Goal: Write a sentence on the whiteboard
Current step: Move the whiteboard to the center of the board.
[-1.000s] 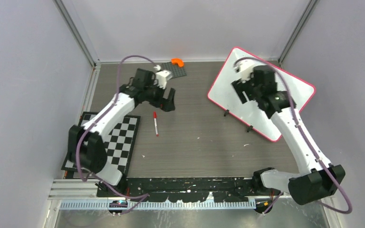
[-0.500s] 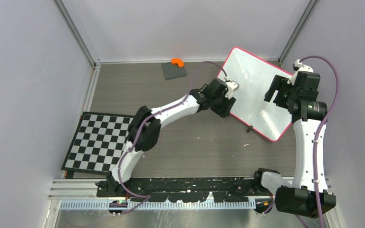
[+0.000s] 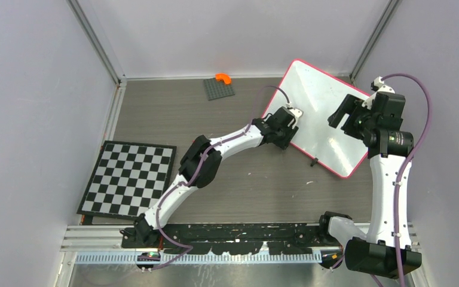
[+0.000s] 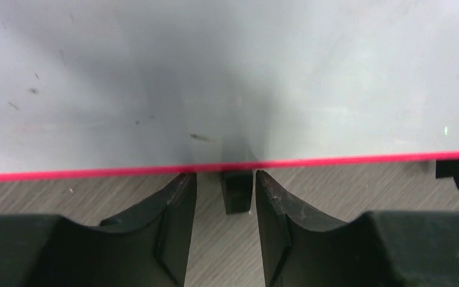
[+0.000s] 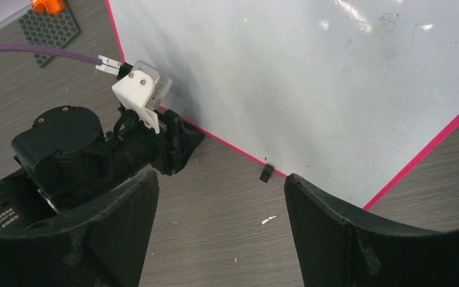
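Observation:
The whiteboard point(image 3: 320, 113) lies tilted at the far right of the table, white with a pink-red rim. Its face point(image 4: 227, 78) shows only faint smudges, and the sentence is not in view. My left gripper point(image 3: 285, 139) reaches to the board's near left edge. Its jaws point(image 4: 225, 176) stand narrow around a small black clip point(image 4: 237, 191) on the rim. The right finger is almost on the clip and a gap remains on the left. My right gripper point(image 3: 342, 116) hangs wide open over the board's right part, holding nothing point(image 5: 221, 176). A second clip point(image 5: 266, 173) sits further along the same edge.
A black-and-white checkerboard mat point(image 3: 128, 178) lies at the near left. A small grey studded plate point(image 3: 219, 88) with an orange piece point(image 3: 222, 78) sits at the back. Grey walls close in on both sides.
My left arm has swung from the far left of the table to the whiteboard's edge, its jaws narrowing. My right arm has moved off the board's middle to its right side. The red marker no longer shows.

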